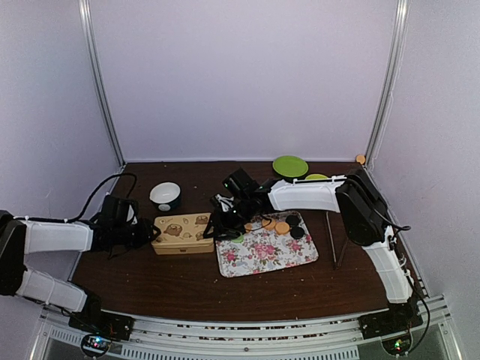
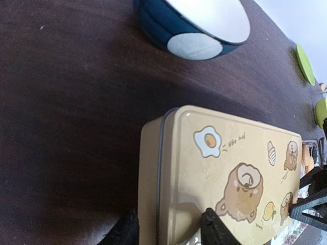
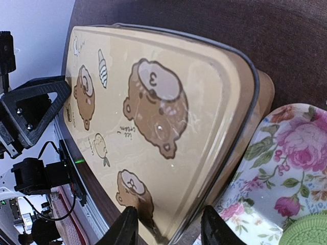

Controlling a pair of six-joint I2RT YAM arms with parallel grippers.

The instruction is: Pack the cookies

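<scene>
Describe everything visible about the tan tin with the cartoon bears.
The tin is a rounded-corner rectangular box, glossy tan like printed metal, its lid showing brown bears, a fried egg and an ice-cream cone. Lid on, dark seam beneath its rim. It lies flat on the brown table beside the floral tray. The left gripper and right gripper each straddle one end; actual clamping is unclear.

Dark brown table point(image 1: 187, 292), matte. Pale lilac walls point(image 1: 240, 75) on three sides, aluminium posts point(image 1: 101, 82) at back corners. Light soft, even.

High overview; wrist close-ups of tin point(image 2: 219, 168)
</scene>
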